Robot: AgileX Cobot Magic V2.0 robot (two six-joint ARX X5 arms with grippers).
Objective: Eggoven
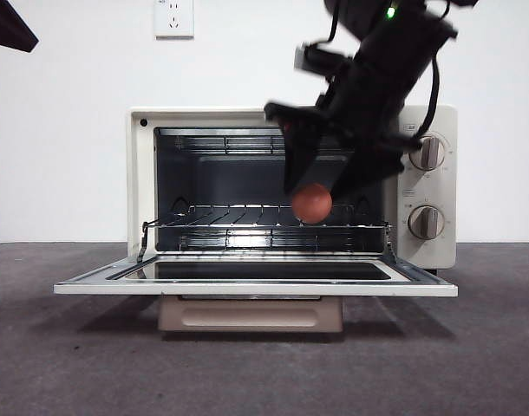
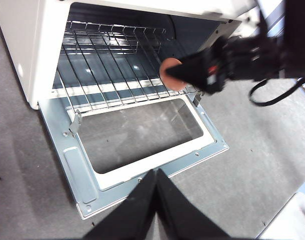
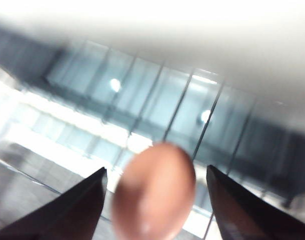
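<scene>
One egg (image 1: 312, 203) is resting between the right gripper's open jaws on the toaster oven (image 1: 425, 186) rack (image 1: 247, 217); the left gripper (image 2: 156, 176) is waiting pressed together over the open door (image 1: 256, 286).

Egg (image 1: 312, 203) on rack (image 1: 221, 217) at oven (image 1: 143, 182) mouth, right side; door (image 1: 247, 286) down in front.

Right arm comes in from the upper right, angled down and to the left, its black two-jaw right gripper (image 1: 311, 198) open around a small reddish-brown egg (image 1: 312, 203). The black left gripper (image 2: 156, 176) hangs back with jaws pressed together, holding nothing.
</scene>
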